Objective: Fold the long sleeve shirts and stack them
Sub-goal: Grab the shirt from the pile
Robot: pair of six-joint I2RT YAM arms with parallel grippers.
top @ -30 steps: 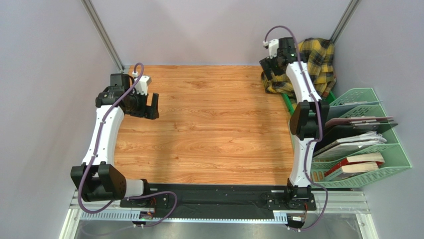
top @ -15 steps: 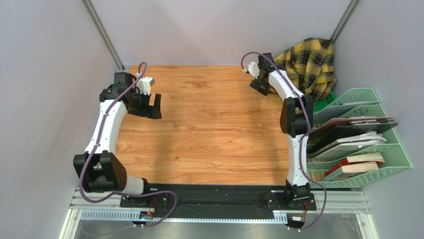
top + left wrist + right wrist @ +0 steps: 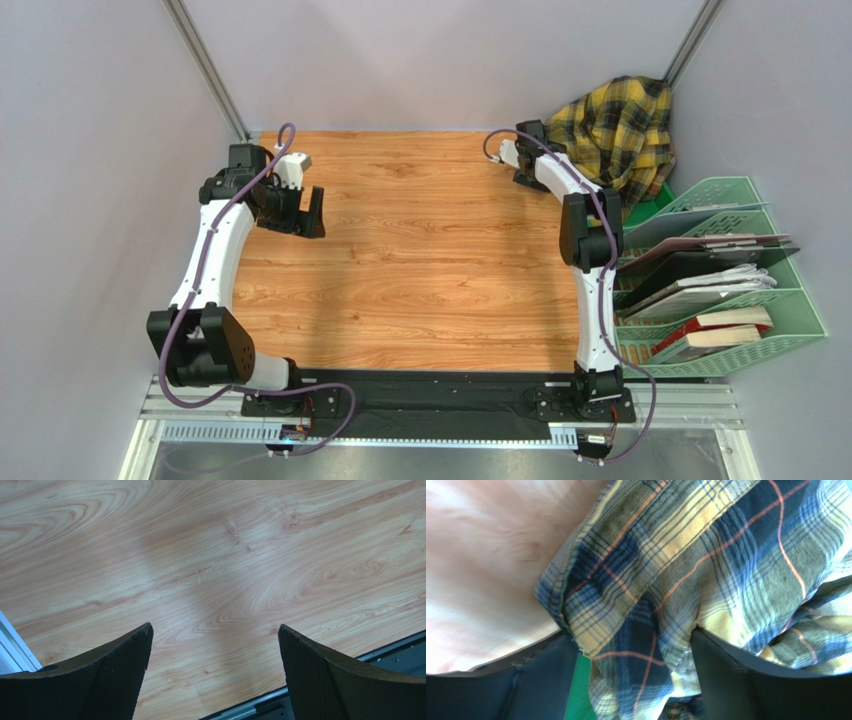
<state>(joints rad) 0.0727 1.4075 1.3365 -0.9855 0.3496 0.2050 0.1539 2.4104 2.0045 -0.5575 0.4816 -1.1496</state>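
Note:
A yellow and black check long sleeve shirt (image 3: 615, 125) lies crumpled in a heap at the table's far right corner. My right gripper (image 3: 545, 148) reaches into the heap's left edge from the table side. In the right wrist view a fold of the shirt (image 3: 686, 555) hangs between the two fingers of the right gripper (image 3: 633, 635). The cloth presses on the right finger, while a strip of green shows beside the left one, so the jaws stand open around it. My left gripper (image 3: 305, 212) hovers open over bare wood at the left, and the left wrist view shows nothing between the left gripper's (image 3: 215, 627) fingers.
A green tray (image 3: 652, 205) peeks out under the shirt heap, also visible as a green tray patch (image 3: 583, 685) between the right fingers. A pale green file rack (image 3: 795, 310) with books and folders stands along the right edge. Grey walls close in the back and sides.
My right arm came down and turned at the shirt heap's left edge, and its jaws have narrowed a little around a fold. The left arm shifted only slightly.

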